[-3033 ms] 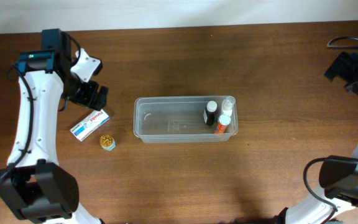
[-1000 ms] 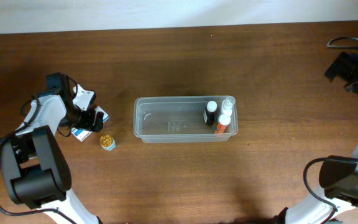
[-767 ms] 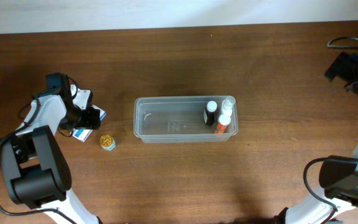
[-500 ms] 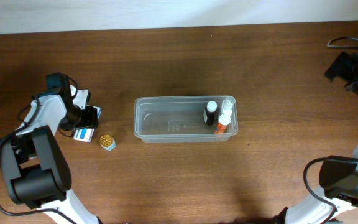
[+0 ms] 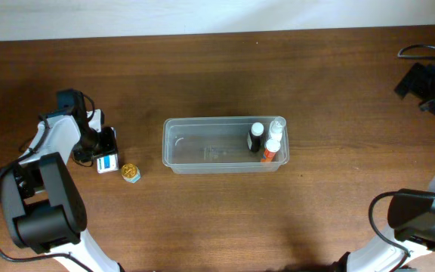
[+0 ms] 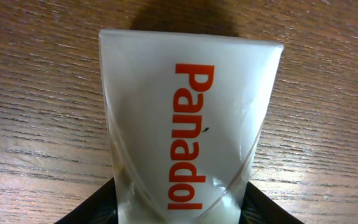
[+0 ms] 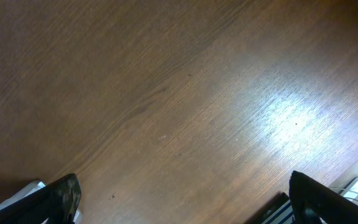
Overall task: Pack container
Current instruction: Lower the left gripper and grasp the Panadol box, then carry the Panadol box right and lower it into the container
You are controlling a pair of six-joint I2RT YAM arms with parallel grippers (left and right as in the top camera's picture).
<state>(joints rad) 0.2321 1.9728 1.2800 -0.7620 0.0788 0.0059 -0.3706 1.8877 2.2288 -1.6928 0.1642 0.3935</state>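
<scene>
The clear container (image 5: 202,151) lies mid-table. At its right end stand a black bottle with a white cap (image 5: 257,137), a clear bottle (image 5: 278,125) and an orange one (image 5: 270,153). To the left, my left gripper (image 5: 104,147) sits low on the table with its fingers pressed on both sides of a white-and-blue Panadol box (image 5: 109,161). In the left wrist view the box (image 6: 185,118) fills the space between the dark fingers (image 6: 95,208). My right gripper (image 7: 191,205) hangs open over bare wood at the far right, nothing between its fingers.
A small gold-lidded jar (image 5: 131,173) stands just right of the box, between it and the container. Cables (image 5: 418,51) trail at the table's far right edge. The table's back edge meets a white wall along the top.
The left arm came down onto the box and its jaws closed on it. The box turned from a slant to lie in line with the gripper. The right arm has not moved.
</scene>
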